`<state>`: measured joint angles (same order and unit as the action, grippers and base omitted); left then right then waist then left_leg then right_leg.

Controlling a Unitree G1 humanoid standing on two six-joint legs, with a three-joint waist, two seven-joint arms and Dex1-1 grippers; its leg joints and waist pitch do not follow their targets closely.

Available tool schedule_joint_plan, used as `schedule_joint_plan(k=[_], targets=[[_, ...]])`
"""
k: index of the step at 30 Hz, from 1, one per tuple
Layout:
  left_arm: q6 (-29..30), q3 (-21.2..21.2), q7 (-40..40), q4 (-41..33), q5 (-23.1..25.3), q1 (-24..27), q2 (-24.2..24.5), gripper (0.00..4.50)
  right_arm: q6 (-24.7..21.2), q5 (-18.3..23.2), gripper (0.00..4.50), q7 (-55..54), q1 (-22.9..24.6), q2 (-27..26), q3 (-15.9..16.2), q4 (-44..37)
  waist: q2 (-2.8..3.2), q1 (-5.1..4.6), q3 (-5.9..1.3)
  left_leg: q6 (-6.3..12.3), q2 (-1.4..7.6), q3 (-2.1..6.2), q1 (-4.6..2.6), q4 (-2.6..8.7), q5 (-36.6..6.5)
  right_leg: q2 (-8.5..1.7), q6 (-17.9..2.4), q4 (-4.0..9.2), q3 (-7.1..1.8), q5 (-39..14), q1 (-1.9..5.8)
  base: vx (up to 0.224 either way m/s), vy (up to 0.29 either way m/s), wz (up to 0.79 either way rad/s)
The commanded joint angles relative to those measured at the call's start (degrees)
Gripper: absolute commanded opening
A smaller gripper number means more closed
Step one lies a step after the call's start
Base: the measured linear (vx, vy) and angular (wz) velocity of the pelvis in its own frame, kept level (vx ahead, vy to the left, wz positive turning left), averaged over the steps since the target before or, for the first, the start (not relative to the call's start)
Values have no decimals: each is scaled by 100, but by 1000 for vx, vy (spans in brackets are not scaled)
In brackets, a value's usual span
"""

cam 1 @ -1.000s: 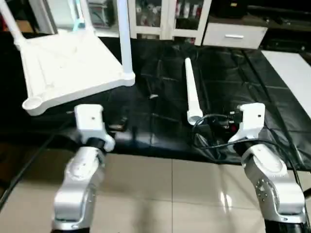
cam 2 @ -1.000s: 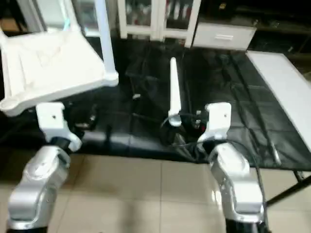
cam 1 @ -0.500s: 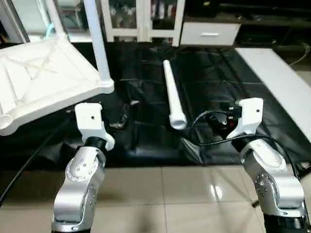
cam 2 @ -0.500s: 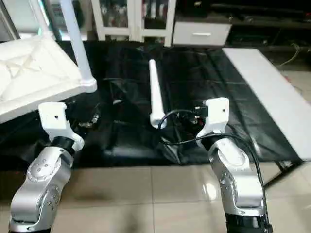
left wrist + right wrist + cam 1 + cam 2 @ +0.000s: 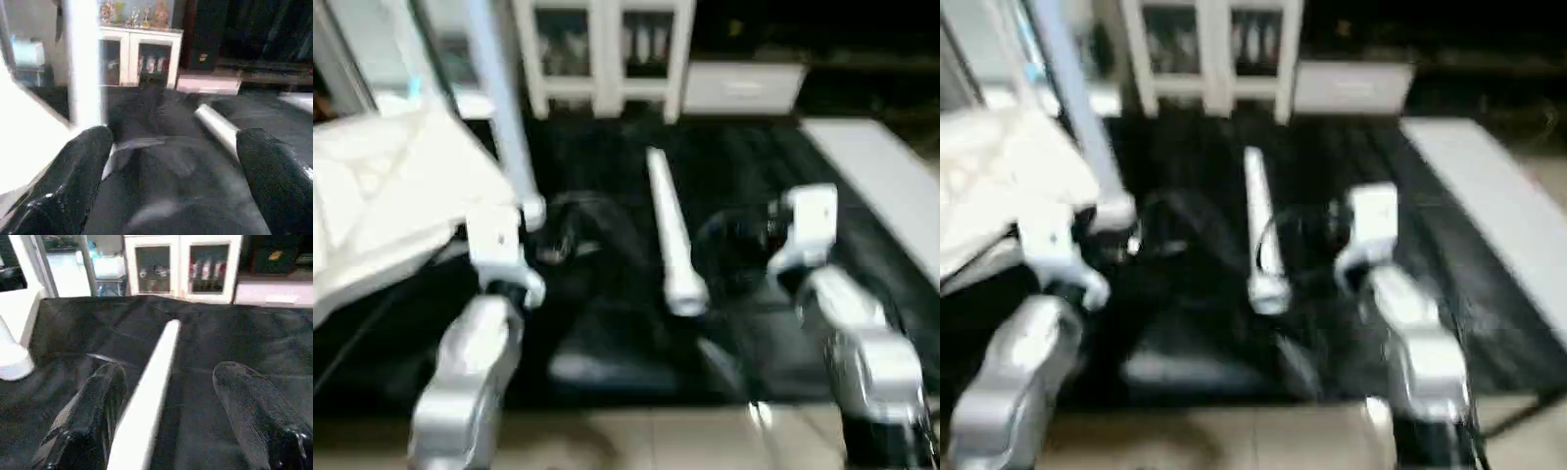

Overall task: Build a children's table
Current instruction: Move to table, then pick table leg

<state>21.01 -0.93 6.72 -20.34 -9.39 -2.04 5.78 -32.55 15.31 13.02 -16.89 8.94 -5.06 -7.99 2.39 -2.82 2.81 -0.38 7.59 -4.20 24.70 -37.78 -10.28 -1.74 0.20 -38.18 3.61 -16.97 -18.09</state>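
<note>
In the head view a loose white leg [image 5: 671, 230] lay at centre frame on the black sheet [image 5: 607, 333]; the upturned tabletop [image 5: 382, 215] sat at left, one fitted leg [image 5: 504, 117] rising from its corner.

Left wrist view: left gripper [image 5: 176, 169] wide, empty.

Right wrist view: right gripper [image 5: 168, 411] spread, straddling the leg without contact. Fetching it seemed the step; closing comes next. Blur hid the sockets.

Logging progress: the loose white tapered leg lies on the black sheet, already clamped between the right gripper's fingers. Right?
Not clamped. The right wrist view shows the loose white tapered tubular leg lying on the black plastic sheet between the right gripper's open fingers, with gaps on both sides. The rest is right.
</note>
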Motion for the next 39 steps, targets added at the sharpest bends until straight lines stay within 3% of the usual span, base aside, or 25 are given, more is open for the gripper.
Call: schedule_joint_plan(k=[1,2,3,4,5,6,7,8,9,10,12,14,17,19,20,21,22,24,27,30,33,35,39], targets=[[102,22,155,-66,-65,99,60,450,-170,187,350,97,-287,140,-117,222,206,58,-407,802,773,485,-595,500,3361,-252,-437,17,-191,1118,-250,116,118,-11],[107,24,164,-67,-67,99,68,450,-175,186,356,93,-306,141,-121,239,154,44,-426,758,747,512,-609,504,3880,-284,-302,60,-234,1220,-249,64,97,-3],[195,55,285,-71,-94,104,175,450,-240,177,362,18,-577,141,-175,492,119,105,-403,681,714,483,-588,536,4118,-312,-197,124,-267,1261,-237,0,0,0],[287,98,398,-63,-120,105,267,450,-286,189,375,-69,-828,119,-254,749,7,216,-346,401,501,173,-410,605,2592,-454,-345,357,-314,1343,-182,-1,69,-9],[327,128,444,-50,-120,105,318,450,-318,188,375,-120,-947,103,-300,881,-25,236,-337,245,384,45,-330,604,1611,-541,-540,454,-327,1355,-122,-55,30,-6],[320,183,519,-18,-84,96,397,450,-397,129,375,-188,-1138,114,-316,1119,-91,294,-318,102,273,-120,-186,633,72,-742,-899,579,-371,1212,-7,-55,30,-6],[320,199,553,-6,-79,89,427,450,-423,93,397,-202,-1221,126,-306,1222,-76,357,-301,59,318,-141,-199,652,-417,-805,-987,624,-394,963,-3,-92,-5,-6],[343,263,687,33,-66,65,541,450,-528,-72,404,-256,-1616,183,-240,1725,-50,387,-254,-32,419,-175,-278,710,-1188,-787,-1096,678,-405,292,-91,-96,-27,2],[354,300,730,46,-46,42,581,450,-566,-100,412,-286,-1884,198,-261,2080,-6,357,-243,-144,440,-169,-281,745,-1476,-742,-1138,654,-384,-77,-106,-96,-27,2],[357,315,746,51,-37,33,596,450,-581,-107,412,-299,-1994,204,-273,2226,-9,266,-198,-616,456,-175,-288,834,-2388,-636,-1020,639,-335,-1148,-177,-95,-9,-4],[454,330,900,47,-91,-86,705,450,-914,-353,412,-393,-2890,367,-105,3509,25,220,-180,-969,441,-146,-343,834,-2974,-645,-867,638,-351,-1598,-279,-102,13,-10],[483,360,982,18,-108,-120,753,450,-995,-347,412,-305,-3133,434,-61,3939,4,212,-156,-1120,429,-152,-385,825,-3411,-665,-686,712,-363,-1955,-356,-100,18,-11],[560,451,1192,-59,-206,-162,852,450,-1043,-183,412,33,-3425,459,-134,4492,4,204,-169,-1013,436,-142,-281,863,-3226,-680,-646,685,-347,-1661,-308,-30,6,-4],[650,655,1526,-225,-396,-139,961,450,-1082,-177,412,317,-3664,513,-144,5049,-16,198,-185,-991,452,-168,-283,874,-3147,-660,-728,656,-340,-1310,-334,0,0,0],[695,685,1593,-271,-457,-127,984,450,-1097,-171,412,341,-3693,512,-153,5112,-84,198,-205,-905,469,-202,-276,856,-2927,-683,-837,637,-347,-1123,-324,0,0,0],[770,733,1706,-348,-559,-106,1022,450,-1122,-162,412,380,-3741,509,-169,5219,-68,197,-219,-866,465,-219,-263,850,-2747,-681,-908,610,-346,-937,-309,0,0,0],[957,854,1991,-554,-803,-49,1138,450,-1237,-135,412,565,-3902,509,-170,5542,-95,184,-267,-644,455,-267,-206,804,-2133,-674,-1079,561,-332,-410,-260,0,0,0],[1367,1039,2396,-825,-1152,40,1378,450,-1348,-115,412,791,-4030,507,-124,5830,-133,173,-265,-344,442,-341,-145,784,-1700,-669,-1206,550,-313,-211,-242,0,0,0],[1512,1254,2647,-958,-1149,106,1605,450,-1472,-193,412,1058,-4089,526,69,6076,-139,187,-255,-107,471,-432,-186,764,-1482,-650,-1321,569,-322,-213,-276,0,0,0],[1517,1328,2669,-982,-1122,127,1637,450,-1445,-93,412,1216,-4145,498,-49,6256,-149,212,-270,-54,494,-470,-222,745,-1334,-643,-1358,566,-335,-103,-277,0,0,0],[1537,1317,2585,-988,-1164,109,1552,450,-1350,-57,412,1279,-4217,483,-153,6469,-143,229,-281,-16,508,-502,-239,732,-1180,-640,-1448,547,-336,81,-274,0,0,0],[1639,1308,2524,-1024,-1245,68,1532,450,-1268,-78,412,1398,-4304,482,-187,6678,-170,257,-279,-19,527,-552,-264,728,-1187,-631,-1467,555,-334,16,-290,0,0,0],[1759,1340,2482,-1030,-1227,61,1549,450,-1159,-242,412,1532,-4354,471,8,6852,-161,305,-269,-95,539,-575,-283,734,-1283,-635,-1372,569,-346,-257,-315,0,0,0]])
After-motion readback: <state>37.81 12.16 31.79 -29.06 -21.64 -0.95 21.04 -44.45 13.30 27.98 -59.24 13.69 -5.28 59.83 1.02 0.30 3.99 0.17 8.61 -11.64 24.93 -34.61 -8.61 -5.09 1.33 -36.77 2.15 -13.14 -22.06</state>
